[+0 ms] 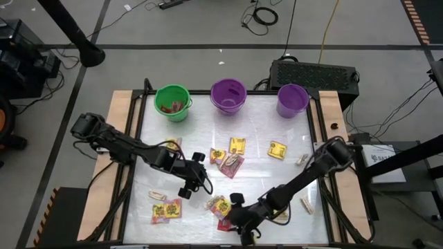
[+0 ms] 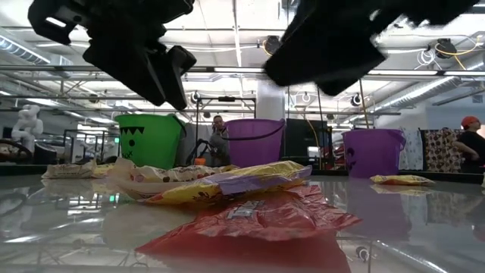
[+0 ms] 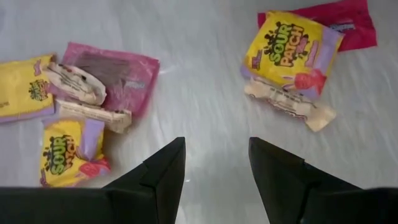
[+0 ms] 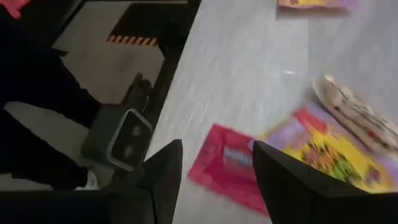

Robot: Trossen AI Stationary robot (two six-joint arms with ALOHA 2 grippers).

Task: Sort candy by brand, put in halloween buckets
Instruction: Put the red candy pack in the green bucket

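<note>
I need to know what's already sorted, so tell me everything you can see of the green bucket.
The green bucket is a small round pail of bright green plastic, standing upright at the table's far edge, leftmost of the three buckets and apart from the purple one beside it. From the low view a dark jack-o'-lantern style face is printed on its side. Looking down into it, a few red wrapped candies lie inside. Neither gripper is near it.

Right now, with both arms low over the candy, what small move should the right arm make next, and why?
Probably lower the right end effector straight onto the red packet and close. Its fingers stand open and empty, with that packet lying flat between them near the table's front edge, partly under a yellow packet.
</note>
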